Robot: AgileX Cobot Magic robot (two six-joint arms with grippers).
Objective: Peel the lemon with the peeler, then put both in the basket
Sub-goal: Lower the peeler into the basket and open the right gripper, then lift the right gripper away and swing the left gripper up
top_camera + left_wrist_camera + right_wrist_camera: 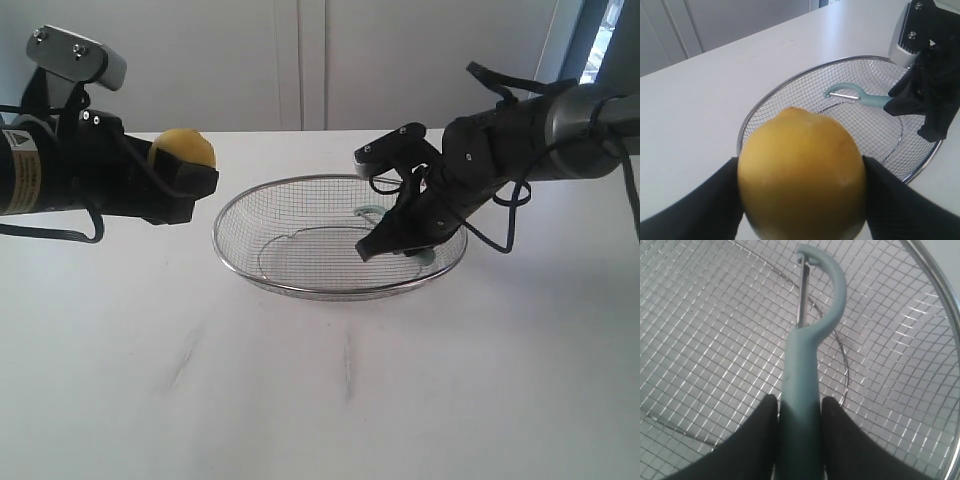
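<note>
My left gripper point(192, 168) is shut on the yellow lemon point(182, 146), held in the air left of the basket point(300, 290). In the left wrist view the lemon point(802, 172) fills the gap between both black fingers point(700, 205). My right gripper point(392, 238) reaches down inside the wire mesh basket, shut on the teal handle of the peeler point(371, 212). The right wrist view shows the peeler point(805, 365) sticking out from between the fingers point(760, 440), its curved head and metal blade over the mesh point(715, 315). Whether the peeler touches the mesh I cannot tell.
The basket point(790, 82) stands on a white table point(320, 400). A pale wall with cabinet doors point(300, 60) runs behind the table's far edge. Both black arms hang over the table on either side of the basket.
</note>
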